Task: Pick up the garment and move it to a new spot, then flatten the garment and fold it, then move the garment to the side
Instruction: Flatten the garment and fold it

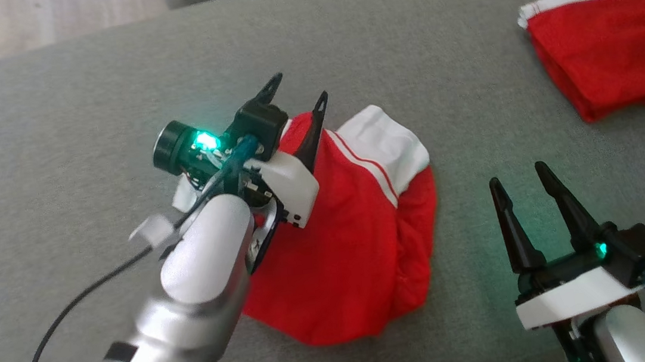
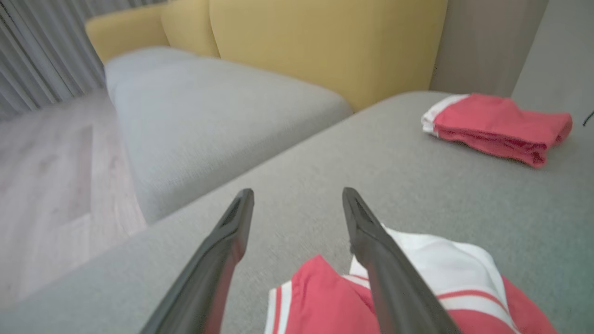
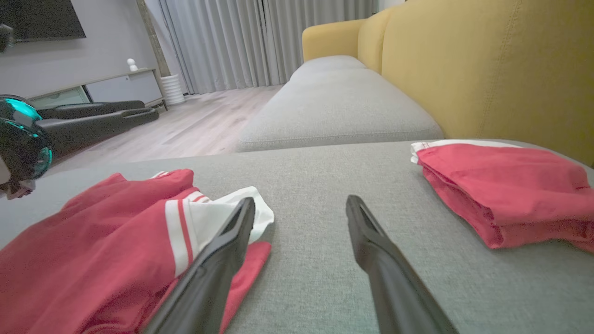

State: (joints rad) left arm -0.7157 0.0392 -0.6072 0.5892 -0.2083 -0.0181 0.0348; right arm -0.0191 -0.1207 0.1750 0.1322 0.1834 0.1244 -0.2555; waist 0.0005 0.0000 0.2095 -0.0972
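The crumpled red garment (image 1: 354, 249) lies mid-seat on the grey sofa (image 1: 111, 107), apparently not yet flattened or folded. The left claw (image 1: 298, 90) hovers over it, released. The right claw (image 1: 517, 175) stands beside it, released too. Another folded garment (image 1: 609, 55) lies near the far right edge.

There are two red-and-white garments: one crumpled garment (image 1: 354, 249) and one folded garment (image 1: 609, 55). Two hands are counted, the left hand (image 1: 299, 87) and the right hand (image 1: 518, 173), each with two dark fingers. Two grey seat cushions show, the near cushion (image 3: 325, 181) and the far cushion (image 3: 338, 106).
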